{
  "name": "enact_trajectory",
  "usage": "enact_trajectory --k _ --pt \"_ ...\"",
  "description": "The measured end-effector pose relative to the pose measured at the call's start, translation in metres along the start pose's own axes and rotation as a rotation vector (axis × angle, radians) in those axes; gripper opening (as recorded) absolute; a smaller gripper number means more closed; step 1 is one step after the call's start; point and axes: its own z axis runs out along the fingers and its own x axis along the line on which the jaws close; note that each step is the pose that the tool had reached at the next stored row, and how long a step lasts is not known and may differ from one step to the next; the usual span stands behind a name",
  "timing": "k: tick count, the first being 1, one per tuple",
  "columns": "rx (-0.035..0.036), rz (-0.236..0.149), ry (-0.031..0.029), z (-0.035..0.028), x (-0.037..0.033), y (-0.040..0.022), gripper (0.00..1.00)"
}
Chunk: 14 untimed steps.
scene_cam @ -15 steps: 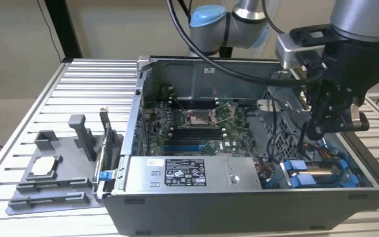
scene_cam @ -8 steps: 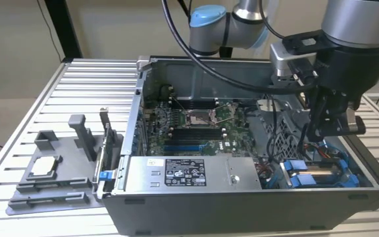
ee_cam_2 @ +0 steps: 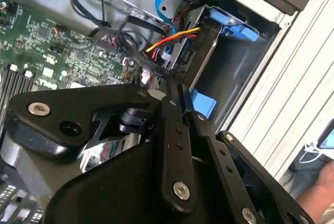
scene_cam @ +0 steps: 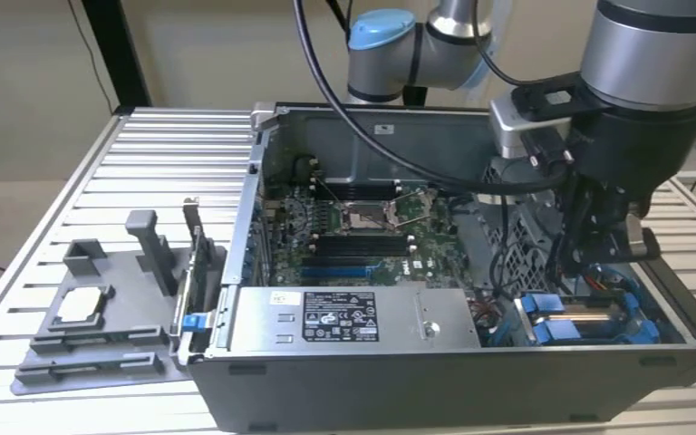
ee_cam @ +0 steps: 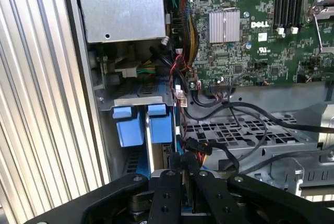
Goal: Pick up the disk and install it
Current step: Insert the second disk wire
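Blue-framed disk [ee_cam: 160, 130] stands on edge inside the drive bay [ee_cam: 138, 100] at the corner of the computer case [scene_cam: 445, 381], beside a second blue carrier [ee_cam: 128, 130]. Fingers [ee_cam: 168, 185] drawn nearly together, empty, beside its cable end. Pickup looks done; whether it is fully seated cannot be told.

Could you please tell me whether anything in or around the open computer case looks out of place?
The processor socket on the motherboard stands open and looks empty, while a small square chip lies on the grey fixture outside the case. Black cables sprawl loosely across the perforated cage near the disk. No damage shows.
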Motion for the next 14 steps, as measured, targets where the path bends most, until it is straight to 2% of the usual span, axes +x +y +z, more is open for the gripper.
enact_trajectory --k 4,9,10,12,13,14 --pt "0.0023 0.000 -0.0003 0.0040 0.0015 0.0003 0.00" --pt "0.0024 -0.002 -0.0006 0.0047 0.0025 -0.0004 0.00" --pt "0.0028 -0.004 0.0036 0.0048 0.0025 -0.0004 0.00" --pt "0.0059 -0.011 0.0323 0.0050 0.0026 -0.0004 0.00" --pt "0.0076 -0.013 0.0431 0.0054 0.0026 -0.0003 0.00" --pt "0.0121 -0.014 0.0443 0.0064 0.0026 0.0000 0.00"
